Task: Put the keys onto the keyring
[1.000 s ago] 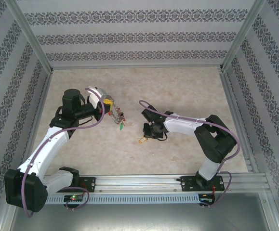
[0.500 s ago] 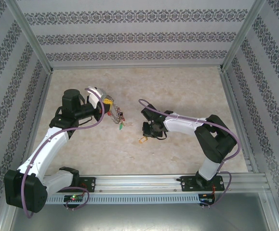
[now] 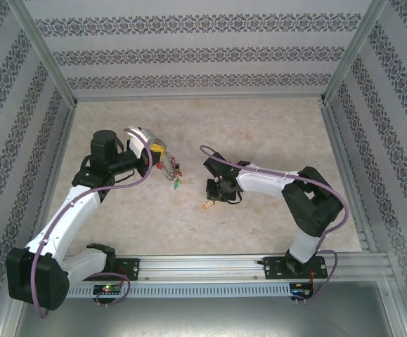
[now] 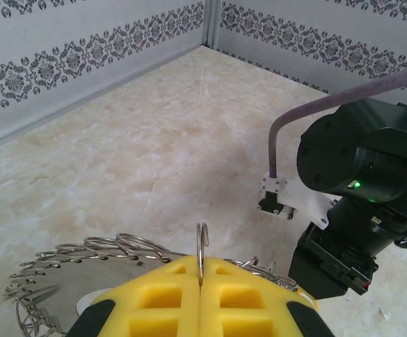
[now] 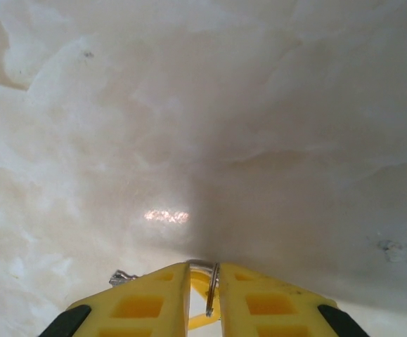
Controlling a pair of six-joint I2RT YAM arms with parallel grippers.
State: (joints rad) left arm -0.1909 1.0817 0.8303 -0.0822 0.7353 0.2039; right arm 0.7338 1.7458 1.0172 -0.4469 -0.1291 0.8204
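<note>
The tan-tagged key (image 3: 207, 206) lies near the middle of the table, a little toward the near side. In my right wrist view its small split ring (image 5: 211, 286) stands upright between the yellow pads of the right gripper (image 5: 204, 268). That gripper is not yet closed on the thin wire, with its jaws a little apart. A slice of the yellowish tag shows just under the pads. A bit of silvery metal (image 5: 121, 277) pokes out to the left of them, and I cannot tell whether it touches the table. To the left of the key, and apart from it, is the keyring (image 3: 171, 170), with red and green tags (image 3: 178, 181) dangling on its near right side. The left gripper (image 4: 200, 265) is clamped tight on it. In my left wrist view one loop of wire rises upright from the seam between the two yellow pads, and a fan of silvery coils (image 4: 98, 249) spreads to their left. I cannot tell whether the bunch rests on the surface or hangs clear. Across the gap the right arm's black wrist (image 4: 361, 175), with a green light lit, faces that camera. Everything sits over a pale marbled tabletop (image 3: 273, 133) ringed by patterned walls (image 3: 189, 56). Both arm bases are on a metal rail (image 3: 210, 265) at the near edge.
</note>
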